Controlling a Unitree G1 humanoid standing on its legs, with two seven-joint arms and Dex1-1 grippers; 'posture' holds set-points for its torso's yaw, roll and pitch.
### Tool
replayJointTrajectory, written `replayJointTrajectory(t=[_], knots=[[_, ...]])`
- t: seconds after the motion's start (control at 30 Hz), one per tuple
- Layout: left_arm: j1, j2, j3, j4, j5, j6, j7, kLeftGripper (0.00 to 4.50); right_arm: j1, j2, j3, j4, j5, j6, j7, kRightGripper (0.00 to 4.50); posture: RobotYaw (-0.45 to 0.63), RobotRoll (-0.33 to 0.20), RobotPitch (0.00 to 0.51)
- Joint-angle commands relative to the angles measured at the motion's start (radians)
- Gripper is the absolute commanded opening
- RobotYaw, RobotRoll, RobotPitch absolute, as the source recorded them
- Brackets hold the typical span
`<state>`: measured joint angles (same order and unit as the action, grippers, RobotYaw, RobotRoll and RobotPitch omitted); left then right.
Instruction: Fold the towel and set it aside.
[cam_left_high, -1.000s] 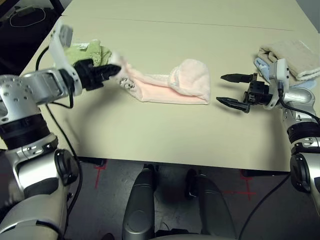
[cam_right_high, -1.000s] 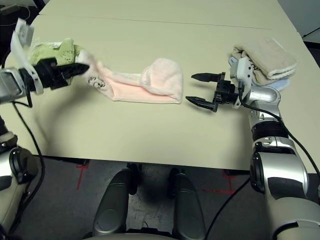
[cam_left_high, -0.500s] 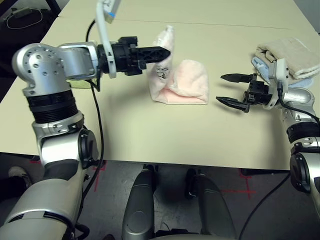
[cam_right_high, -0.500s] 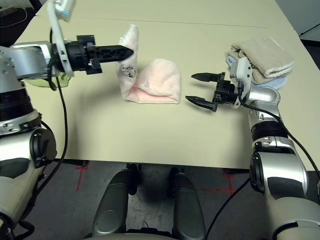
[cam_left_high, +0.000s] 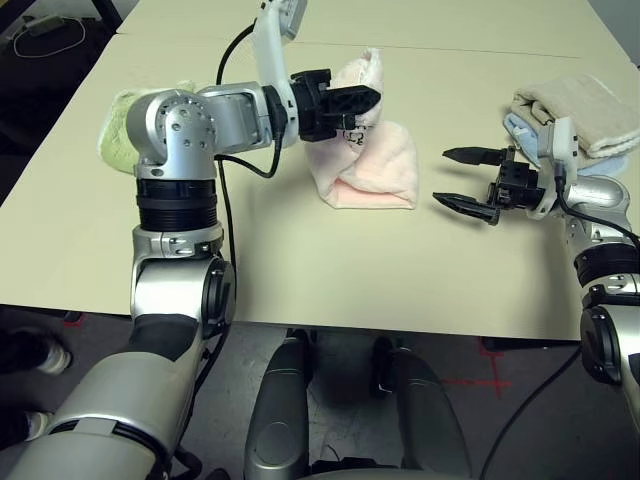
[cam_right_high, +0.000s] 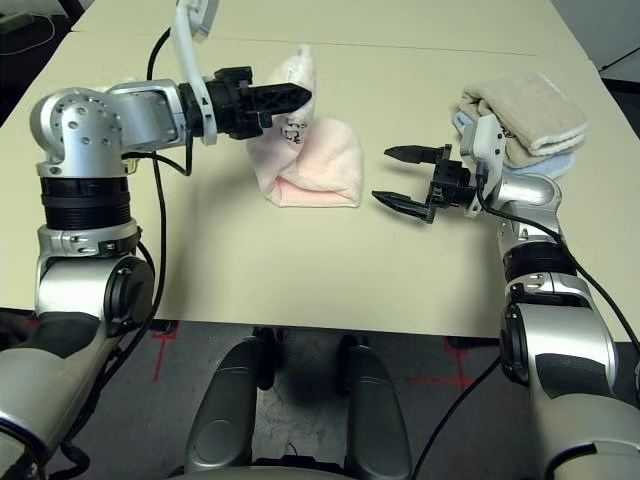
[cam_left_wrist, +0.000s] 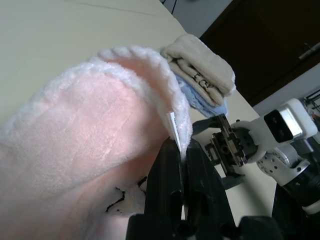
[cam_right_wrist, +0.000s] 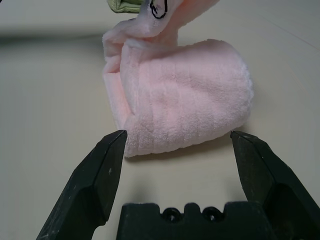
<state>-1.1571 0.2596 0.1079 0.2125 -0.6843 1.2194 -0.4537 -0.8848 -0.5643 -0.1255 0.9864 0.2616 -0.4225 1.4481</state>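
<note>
the left hand (cam_left_high: 362, 100) has carried its pinched end of the towel (cam_left_high: 375, 165) up off the bench (cam_left_high: 330, 270) and across toward the middle. a second ago that end lay stretched out long and low toward the green towel (cam_left_high: 118, 128); now it stands lifted above the other half, which has stayed in a soft roll on the bench. the fold looks about half made: the raised end is over the resting part but not yet laid down on it, and setting the towel aside still lies ahead.

the left hand is clamped tight on the towel's edge, its two black fingers (cam_left_wrist: 172, 172) pressed together with cloth between them. the right hand (cam_left_high: 470, 182) has not moved; it waits just beside the towel with its fingers spread wide and nothing in them.

the towel is pale pink terry, thick and fluffy, with a rounded, puffy bulge where it doubles over and a small dark stitched mark (cam_right_high: 292, 130) near the lifted end. it hangs limp and drapes easily. behind the right hand sits a stack of folded towels (cam_left_high: 580, 112), beige over blue, ribbed and plush. the bench is a smooth, matt, pale surface.
</note>
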Motion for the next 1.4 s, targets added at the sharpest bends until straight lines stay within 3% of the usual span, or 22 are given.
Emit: replayJointTrajectory(t=[0.03, 0.2, 0.5, 1.03, 1.37, 1.4], knots=[[0.045, -0.013, -0.057, -0.020, 0.009, 0.008, -0.037, 0.01, 0.002, -0.010, -0.002, 0.016, -0.007, -0.012, -0.002, 4.50, 0.15, 0.000, 0.236], [0.059, 0.001, -0.100, -0.072, -0.022, 0.066, -0.100, 0.01, -0.001, -0.009, -0.001, 0.019, -0.009, -0.012, -0.004, 4.50, 0.15, 0.000, 0.237], [0.063, 0.020, -0.207, -0.013, 0.062, -0.004, -0.170, 0.01, -0.008, -0.005, 0.000, 0.025, -0.007, -0.013, 0.000, 4.50, 0.15, 0.000, 0.237], [0.047, -0.071, -0.244, 0.050, 0.111, -0.027, -0.198, 0.01, -0.005, -0.007, 0.000, 0.024, -0.008, -0.020, 0.000, 4.50, 0.15, 0.000, 0.224], [0.050, -0.081, -0.292, 0.089, 0.155, -0.054, -0.220, 0.01, -0.015, 0.005, 0.003, 0.033, -0.009, -0.026, -0.001, 4.50, 0.15, 0.000, 0.219], [0.052, -0.080, -0.298, 0.093, 0.166, -0.067, -0.219, 0.24, -0.015, 0.004, 0.002, 0.033, -0.009, -0.027, 0.000, 4.50, 0.15, 0.000, 0.219]])
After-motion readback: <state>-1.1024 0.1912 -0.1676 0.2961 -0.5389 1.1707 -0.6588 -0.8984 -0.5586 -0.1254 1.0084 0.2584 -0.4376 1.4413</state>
